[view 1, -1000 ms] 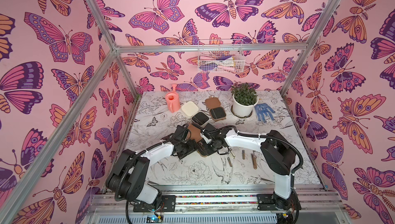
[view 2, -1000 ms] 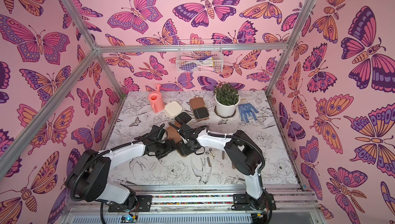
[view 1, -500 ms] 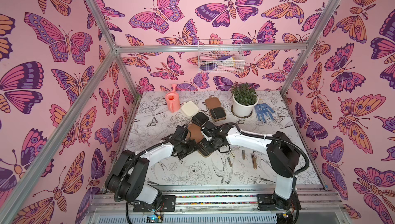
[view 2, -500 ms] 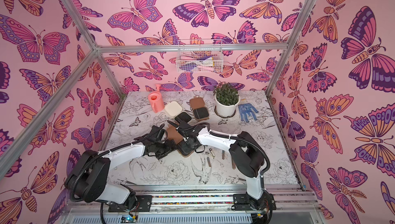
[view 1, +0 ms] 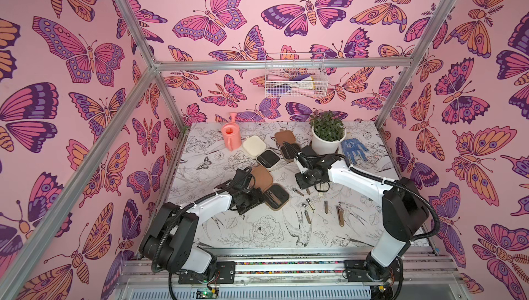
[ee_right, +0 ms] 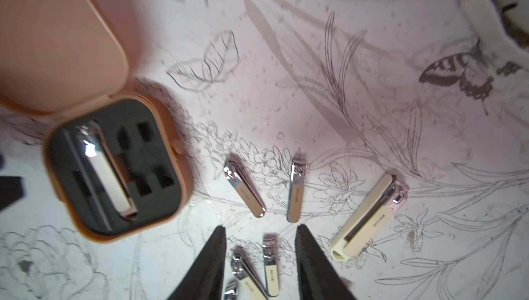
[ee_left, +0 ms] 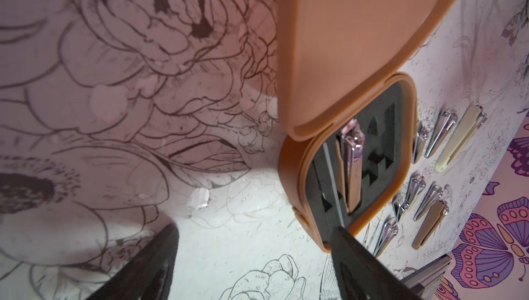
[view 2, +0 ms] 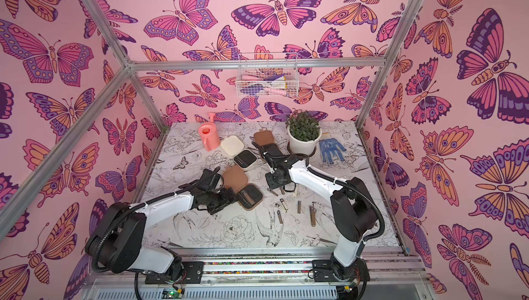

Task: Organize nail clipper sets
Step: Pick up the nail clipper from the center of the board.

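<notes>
**A:** Which step is this?

**B:** Filling the open tan case (view 1: 276, 197) mid-tabletop (view 1: 357, 227). One large clipper (ee_right: 106, 169) lies in its black foam and the other slots are empty. I'd judge the next pick comes from the loose clippers (view 1: 307, 205) just beside it.

**A:** And the pincers?

**B:** The right pincer (ee_right: 260, 228) is partly spread and empty, above two small clippers (ee_right: 269, 267). It must drop and close on one. The left pincer (ee_left: 254, 228) is wide and holds nothing, with one finger (ee_left: 357, 255) at the case rim.

**A:** What do the top views add?

**B:** They show more clearly the cream case (view 1: 253, 145) and the second tan case (view 2: 264, 138) farther back.

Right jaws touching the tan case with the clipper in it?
Apart. Right wrist view shows bare table between the right gripper and that tan case.
</notes>
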Controlling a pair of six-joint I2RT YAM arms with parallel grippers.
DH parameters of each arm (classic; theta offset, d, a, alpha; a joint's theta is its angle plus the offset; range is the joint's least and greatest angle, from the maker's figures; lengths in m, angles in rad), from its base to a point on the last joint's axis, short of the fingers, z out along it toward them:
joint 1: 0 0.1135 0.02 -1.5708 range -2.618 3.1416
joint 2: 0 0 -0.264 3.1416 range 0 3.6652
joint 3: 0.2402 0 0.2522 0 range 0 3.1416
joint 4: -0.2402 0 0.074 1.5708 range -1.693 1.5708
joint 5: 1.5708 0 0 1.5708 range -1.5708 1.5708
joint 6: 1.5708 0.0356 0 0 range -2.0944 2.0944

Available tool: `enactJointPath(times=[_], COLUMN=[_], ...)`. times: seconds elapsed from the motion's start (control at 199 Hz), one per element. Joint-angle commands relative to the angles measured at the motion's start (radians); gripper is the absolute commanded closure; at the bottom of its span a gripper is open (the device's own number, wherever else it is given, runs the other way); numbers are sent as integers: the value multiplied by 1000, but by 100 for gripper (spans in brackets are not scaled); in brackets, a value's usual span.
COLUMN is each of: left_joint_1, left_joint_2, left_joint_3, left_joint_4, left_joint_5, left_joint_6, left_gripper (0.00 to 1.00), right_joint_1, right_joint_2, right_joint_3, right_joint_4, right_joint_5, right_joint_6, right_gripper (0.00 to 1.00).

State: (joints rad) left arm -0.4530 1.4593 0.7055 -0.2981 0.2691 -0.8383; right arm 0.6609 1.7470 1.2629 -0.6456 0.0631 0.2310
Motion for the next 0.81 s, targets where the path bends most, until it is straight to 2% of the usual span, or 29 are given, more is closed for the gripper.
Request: enactJointPath(times=[0.0, 0.297, 0.801], left_joint_1=[-6, -6, -7], left_joint_2=[-20, -27, -35], left_joint_3=[-26, -22, -25], left_joint_4=[-70, -76, -79], left_joint_5=[-19, -16, -16], left_joint_6=[9, 11, 4], left_gripper=[15, 15, 15], right_joint_1=[16, 15, 14], right_joint_2=[26, 111, 198], right_joint_3=[-24, -16, 20], right_joint_4=[59, 107, 119], right_joint_5=[-42, -11, -34], right_joint_6=[-98, -242, -264], right_gripper=[59, 54, 62])
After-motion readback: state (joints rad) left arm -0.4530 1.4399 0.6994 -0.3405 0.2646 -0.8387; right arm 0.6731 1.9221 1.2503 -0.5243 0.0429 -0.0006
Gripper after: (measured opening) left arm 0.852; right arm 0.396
